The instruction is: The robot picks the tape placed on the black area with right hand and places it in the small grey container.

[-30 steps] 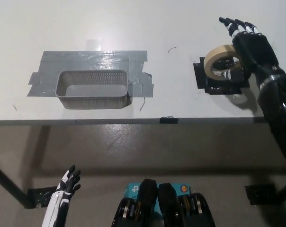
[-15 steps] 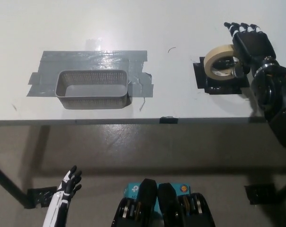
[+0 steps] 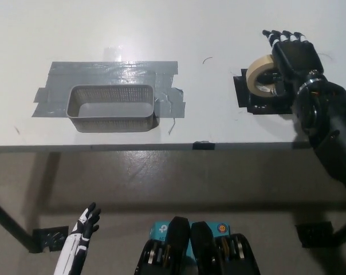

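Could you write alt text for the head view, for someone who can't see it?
A black right hand reaches over a tape roll on a black patch. Left sits an empty grey container; the white left hand rests below.

A basket sits on the table at left; well to its right, a tape roll rests on a mat, a hand over it.

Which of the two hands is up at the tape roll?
The black right hand, above the tape roll; the white left hand hangs below the table edge.
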Robot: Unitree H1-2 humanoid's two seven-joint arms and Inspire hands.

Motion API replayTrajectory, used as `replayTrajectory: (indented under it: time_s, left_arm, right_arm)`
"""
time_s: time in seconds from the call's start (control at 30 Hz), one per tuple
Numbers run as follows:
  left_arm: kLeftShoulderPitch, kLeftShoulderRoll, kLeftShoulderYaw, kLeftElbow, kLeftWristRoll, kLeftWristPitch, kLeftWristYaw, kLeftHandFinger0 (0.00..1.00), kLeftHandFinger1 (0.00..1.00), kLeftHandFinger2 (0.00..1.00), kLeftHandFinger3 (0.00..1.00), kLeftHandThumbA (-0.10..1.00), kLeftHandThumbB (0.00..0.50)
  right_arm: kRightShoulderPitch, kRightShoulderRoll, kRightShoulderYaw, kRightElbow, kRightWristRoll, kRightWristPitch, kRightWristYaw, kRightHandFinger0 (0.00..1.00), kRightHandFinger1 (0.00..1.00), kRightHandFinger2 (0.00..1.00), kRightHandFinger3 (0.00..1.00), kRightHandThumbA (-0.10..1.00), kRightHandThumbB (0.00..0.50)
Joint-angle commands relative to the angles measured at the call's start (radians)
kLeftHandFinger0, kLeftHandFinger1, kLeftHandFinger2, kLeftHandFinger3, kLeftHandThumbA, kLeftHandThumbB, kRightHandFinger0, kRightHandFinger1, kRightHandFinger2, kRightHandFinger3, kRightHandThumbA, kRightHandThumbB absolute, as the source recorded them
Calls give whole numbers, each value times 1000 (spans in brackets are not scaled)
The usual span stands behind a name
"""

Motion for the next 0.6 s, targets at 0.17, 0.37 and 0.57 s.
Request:
replayTrajectory:
  time_s: [0.17,0.37,0.57]
  left_arm:
    - [8,12,-8,-17,30,-60,7,1000,1000,1000,1000,1000,164]
    - [6,18,-12,-21,38,-57,2,1000,1000,1000,1000,1000,172]
    - [-1,16,-12,-16,35,-64,3,1000,1000,1000,1000,1000,164]
  right_arm:
    - [-138,16,5,127,15,-12,-40,1000,1000,1000,1000,1000,370]
    - [-196,26,43,278,-13,-62,-151,1000,1000,1000,1000,888,333]
    - [-261,35,147,482,-21,-84,-143,107,161,310,809,-100,329]
